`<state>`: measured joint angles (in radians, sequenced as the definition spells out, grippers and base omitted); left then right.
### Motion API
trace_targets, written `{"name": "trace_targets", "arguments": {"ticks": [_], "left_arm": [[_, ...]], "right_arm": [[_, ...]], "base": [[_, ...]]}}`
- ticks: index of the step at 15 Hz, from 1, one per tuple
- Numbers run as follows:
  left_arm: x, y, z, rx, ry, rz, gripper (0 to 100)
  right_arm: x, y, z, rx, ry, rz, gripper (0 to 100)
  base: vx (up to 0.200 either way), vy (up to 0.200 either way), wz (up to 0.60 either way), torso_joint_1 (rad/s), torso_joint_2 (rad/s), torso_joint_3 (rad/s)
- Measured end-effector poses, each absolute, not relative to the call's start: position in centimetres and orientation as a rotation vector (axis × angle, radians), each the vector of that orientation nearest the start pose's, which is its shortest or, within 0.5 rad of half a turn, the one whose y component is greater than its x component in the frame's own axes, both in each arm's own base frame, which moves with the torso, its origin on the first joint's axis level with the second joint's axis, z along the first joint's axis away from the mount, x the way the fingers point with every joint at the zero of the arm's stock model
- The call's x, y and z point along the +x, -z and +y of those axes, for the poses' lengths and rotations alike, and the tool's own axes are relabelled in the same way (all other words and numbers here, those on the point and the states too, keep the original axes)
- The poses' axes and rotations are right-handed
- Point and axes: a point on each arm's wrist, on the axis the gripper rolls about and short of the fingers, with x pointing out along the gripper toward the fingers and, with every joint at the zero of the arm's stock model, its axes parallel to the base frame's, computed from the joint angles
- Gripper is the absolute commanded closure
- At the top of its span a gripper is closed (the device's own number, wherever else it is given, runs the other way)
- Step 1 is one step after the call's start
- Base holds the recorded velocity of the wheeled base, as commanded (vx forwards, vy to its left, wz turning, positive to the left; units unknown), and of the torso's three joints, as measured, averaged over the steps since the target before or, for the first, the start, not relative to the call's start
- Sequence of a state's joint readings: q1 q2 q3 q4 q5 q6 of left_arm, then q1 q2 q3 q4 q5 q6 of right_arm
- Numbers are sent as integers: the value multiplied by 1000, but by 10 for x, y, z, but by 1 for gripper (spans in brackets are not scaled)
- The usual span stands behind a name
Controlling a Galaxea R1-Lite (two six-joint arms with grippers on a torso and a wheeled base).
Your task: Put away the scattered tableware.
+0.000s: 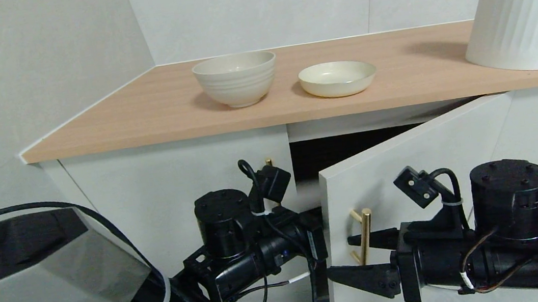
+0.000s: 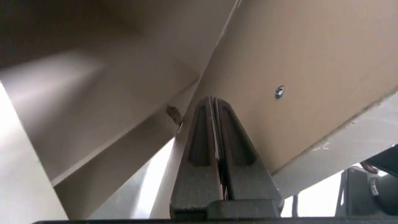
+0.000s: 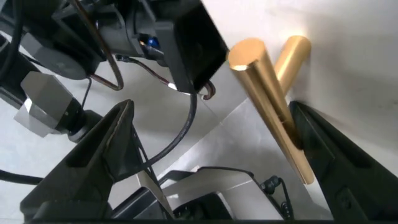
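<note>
Wooden counter (image 1: 417, 66) held the bowl (image 1: 236, 79) and dish (image 1: 337, 78); below, my right gripper (image 1: 339, 256) was wide around the upright gold handle (image 1: 365, 234), left gripper (image 2: 214, 109) closed.

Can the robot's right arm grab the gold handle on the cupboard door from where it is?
Probably yes. The right gripper is open, and the gold handle sits between its fingers, close to one of them, with nothing in the way.
</note>
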<state>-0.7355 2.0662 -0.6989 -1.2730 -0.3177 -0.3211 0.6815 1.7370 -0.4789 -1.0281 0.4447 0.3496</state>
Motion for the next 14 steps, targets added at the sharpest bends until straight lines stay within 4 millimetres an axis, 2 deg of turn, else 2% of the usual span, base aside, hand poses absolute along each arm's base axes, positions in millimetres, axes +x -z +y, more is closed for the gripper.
{"name": "trace_targets", "arguments": {"ticks": [4, 7, 12, 14], "left_arm": [[257, -99, -242, -269, 1007, 259, 100], [256, -100, -242, -268, 1008, 258, 100], [253, -102, -244, -266, 1043, 261, 100], [253, -104, -242, -268, 1037, 257, 100]], "right_arm": [[219, -132, 161, 235, -983, 374, 0], [220, -141, 147, 233, -926, 336, 0], [195, -155, 120, 54, -649, 332, 0], [175, -158, 112, 29, -669, 419, 0]], "base": [[0, 0, 0, 0, 0, 0], [0, 0, 0, 0, 0, 0], [0, 0, 0, 0, 0, 0], [0, 0, 0, 0, 0, 0]]}}
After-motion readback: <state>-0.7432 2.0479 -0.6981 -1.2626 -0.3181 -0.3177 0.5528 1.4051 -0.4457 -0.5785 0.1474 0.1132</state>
